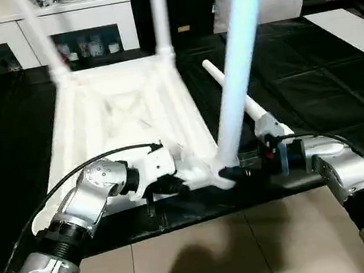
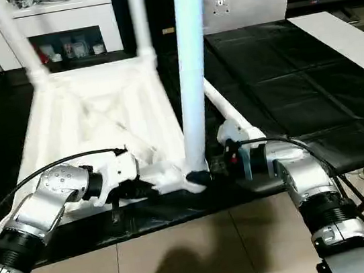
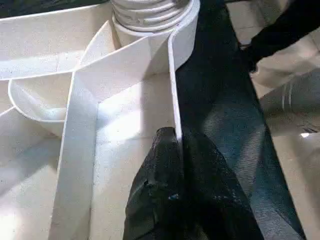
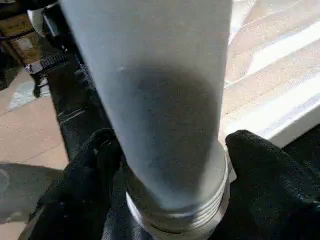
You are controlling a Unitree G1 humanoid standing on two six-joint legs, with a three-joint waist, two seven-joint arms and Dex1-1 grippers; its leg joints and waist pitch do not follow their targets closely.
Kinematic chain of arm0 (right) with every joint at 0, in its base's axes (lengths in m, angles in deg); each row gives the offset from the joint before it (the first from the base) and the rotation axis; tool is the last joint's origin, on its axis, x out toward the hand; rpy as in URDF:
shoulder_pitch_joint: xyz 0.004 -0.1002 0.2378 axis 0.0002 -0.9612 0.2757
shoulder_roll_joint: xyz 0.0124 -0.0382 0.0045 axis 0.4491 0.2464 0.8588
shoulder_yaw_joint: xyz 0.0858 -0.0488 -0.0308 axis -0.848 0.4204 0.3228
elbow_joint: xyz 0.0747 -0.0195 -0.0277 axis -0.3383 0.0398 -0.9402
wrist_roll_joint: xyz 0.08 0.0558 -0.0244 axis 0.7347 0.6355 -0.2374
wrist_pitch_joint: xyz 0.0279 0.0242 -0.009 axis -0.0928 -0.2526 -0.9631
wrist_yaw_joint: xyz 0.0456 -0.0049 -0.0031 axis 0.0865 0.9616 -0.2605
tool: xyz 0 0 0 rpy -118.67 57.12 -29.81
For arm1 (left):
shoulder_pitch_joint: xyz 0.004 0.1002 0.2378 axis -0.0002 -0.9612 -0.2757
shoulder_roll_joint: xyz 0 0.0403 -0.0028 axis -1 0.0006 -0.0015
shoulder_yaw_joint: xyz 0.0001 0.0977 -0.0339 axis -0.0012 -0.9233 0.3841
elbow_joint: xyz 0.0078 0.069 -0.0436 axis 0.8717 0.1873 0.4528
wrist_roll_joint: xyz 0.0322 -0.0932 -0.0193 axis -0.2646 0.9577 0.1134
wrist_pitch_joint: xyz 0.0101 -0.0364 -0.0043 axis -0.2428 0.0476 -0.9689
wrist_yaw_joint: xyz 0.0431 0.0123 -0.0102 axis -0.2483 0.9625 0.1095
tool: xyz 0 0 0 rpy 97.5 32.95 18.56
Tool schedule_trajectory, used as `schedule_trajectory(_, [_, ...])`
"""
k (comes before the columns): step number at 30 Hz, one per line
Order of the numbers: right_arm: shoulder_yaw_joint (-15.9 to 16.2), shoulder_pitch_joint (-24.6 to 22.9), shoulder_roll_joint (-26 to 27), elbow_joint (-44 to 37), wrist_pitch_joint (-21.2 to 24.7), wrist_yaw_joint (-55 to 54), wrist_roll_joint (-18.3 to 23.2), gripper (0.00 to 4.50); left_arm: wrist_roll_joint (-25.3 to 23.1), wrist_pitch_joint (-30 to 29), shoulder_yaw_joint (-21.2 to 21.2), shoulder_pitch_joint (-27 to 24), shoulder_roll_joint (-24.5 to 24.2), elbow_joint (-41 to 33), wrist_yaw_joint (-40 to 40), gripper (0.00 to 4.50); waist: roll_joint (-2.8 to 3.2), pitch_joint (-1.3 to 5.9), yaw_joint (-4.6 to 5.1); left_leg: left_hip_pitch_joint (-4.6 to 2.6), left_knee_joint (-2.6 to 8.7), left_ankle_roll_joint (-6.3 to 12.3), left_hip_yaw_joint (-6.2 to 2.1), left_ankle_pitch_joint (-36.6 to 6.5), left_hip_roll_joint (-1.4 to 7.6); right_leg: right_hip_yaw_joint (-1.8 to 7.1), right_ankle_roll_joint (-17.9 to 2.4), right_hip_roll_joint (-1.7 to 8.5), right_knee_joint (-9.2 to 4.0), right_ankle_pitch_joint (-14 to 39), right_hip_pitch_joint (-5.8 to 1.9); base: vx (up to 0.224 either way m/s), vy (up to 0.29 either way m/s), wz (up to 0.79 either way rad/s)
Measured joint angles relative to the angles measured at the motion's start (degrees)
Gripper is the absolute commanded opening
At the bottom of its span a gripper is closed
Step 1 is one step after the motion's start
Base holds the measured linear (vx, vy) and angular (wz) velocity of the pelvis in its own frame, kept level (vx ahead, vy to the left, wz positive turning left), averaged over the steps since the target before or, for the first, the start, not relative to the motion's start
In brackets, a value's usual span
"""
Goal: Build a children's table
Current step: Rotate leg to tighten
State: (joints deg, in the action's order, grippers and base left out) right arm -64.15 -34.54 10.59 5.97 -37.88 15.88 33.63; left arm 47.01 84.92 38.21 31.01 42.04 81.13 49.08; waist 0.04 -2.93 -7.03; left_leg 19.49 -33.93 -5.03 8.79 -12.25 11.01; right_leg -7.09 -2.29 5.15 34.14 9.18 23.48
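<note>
While clamped on the threaded foot of the upright leg (image 4: 165,100), one black finger (image 4: 90,170) on each side of the tube, right gripper (image 1: 241,171) holding that leg just above the near corner socket (image 1: 221,180) of the table top (image 1: 125,117). Left gripper (image 3: 177,145) pinched narrow over the thin outer wall of the top, one finger (image 3: 155,165) inside the rim and one outside, close beside the same corner. Table top lying upside down, ribs upward, on the black-covered work table (image 1: 338,87), near edge almost at the table's front. Two legs already standing in the far sockets, far-left leg (image 1: 39,34) and far-right leg (image 1: 159,11); a fourth leg (image 1: 237,95) lying flat just to the right of the top. Probably the step of seating the third leg. For doing it well: keep the tube vertical over the socket, press straight down while turning so the thread can catch, hold the rim firmly against rotation, avoid leaning the long leg sideways.
</note>
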Motion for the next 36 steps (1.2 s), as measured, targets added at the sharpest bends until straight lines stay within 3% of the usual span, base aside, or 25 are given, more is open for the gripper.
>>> schedule_trajectory(7, [0.67,0.05,-0.51,0.02,1.46,1.33,0.02,2.79,-0.01,0.56,-0.32,0.11,-0.02,0.13,0.62,0.00,-0.03,0.02,-0.06,0.01,0.00,0.01,0.01,0.00,0.00,0.00,0.02,0.00,0.00,0.01,0.00,0.000,0.000,0.00])
schedule_trajectory(17, [0.53,-0.46,-0.26,-1.29,2.87,0.89,0.08,2.67,0.77,-1.16,0.21,-0.25,0.00,-0.47,0.85,0.00,-0.03,0.03,0.00,-0.01,0.00,0.00,0.00,0.00,0.01,0.00,0.04,0.00,0.00,0.03,0.00,0.000,0.000,0.00])
schedule_trajectory(20, [-0.59,-0.40,3.58,-0.13,2.32,-5.73,-0.54,2.67,0.60,-6.53,1.95,-1.29,1.13,-2.06,-2.77,0.00,-0.09,0.07,0.78,-0.32,0.00,-0.27,0.03,-0.10,0.04,0.01,0.05,-0.01,0.07,0.03,-0.17,0.000,0.000,0.00])
schedule_trajectory(22, [-2.01,0.76,6.96,2.65,1.59,-13.40,-1.25,2.67,-0.30,-10.66,3.47,-1.31,3.00,-2.19,-7.44,0.00,-0.04,0.08,1.93,-0.47,0.00,-0.55,0.01,-0.02,0.04,0.02,0.28,-0.01,0.03,0.16,-0.24,0.000,0.000,0.00])
schedule_trajectory(27, [-6.96,5.22,13.15,9.85,1.78,-30.86,-2.03,2.66,-1.17,-20.23,6.74,-1.21,12.01,-2.31,-20.30,0.00,-0.10,0.05,4.26,-0.50,-0.19,-0.55,-0.08,0.06,0.02,0.01,0.30,0.00,-0.18,0.16,-0.30,-0.020,0.001,-0.02])
schedule_trajectory(31, [-8.90,9.11,16.02,14.47,1.96,-41.57,-2.81,2.66,-2.68,-23.85,7.32,0.79,17.62,-0.41,-28.98,0.00,-0.03,0.09,4.51,-0.44,-0.22,-0.49,-0.07,0.09,-0.01,0.01,0.31,0.02,-0.17,0.15,-0.31,0.000,0.000,0.00])
schedule_trajectory(35, [-9.22,10.14,16.62,16.54,0.06,-44.26,-3.67,2.66,-3.33,-24.52,7.94,1.18,19.40,-0.10,-32.11,0.00,0.13,0.19,4.40,-0.41,-0.18,-0.43,-0.08,0.05,-0.01,0.01,0.33,0.03,-0.15,0.13,-0.33,0.000,0.000,0.00])
schedule_trajectory(36, [-9.63,10.16,16.81,16.72,-0.18,-44.32,-3.61,3.01,-3.33,-24.53,7.97,1.23,19.44,-0.10,-32.40,0.00,0.15,0.20,4.39,-0.41,-0.14,-0.38,-0.06,0.02,-0.01,0.01,0.33,0.03,-0.15,0.13,-0.33,0.000,0.000,0.00])
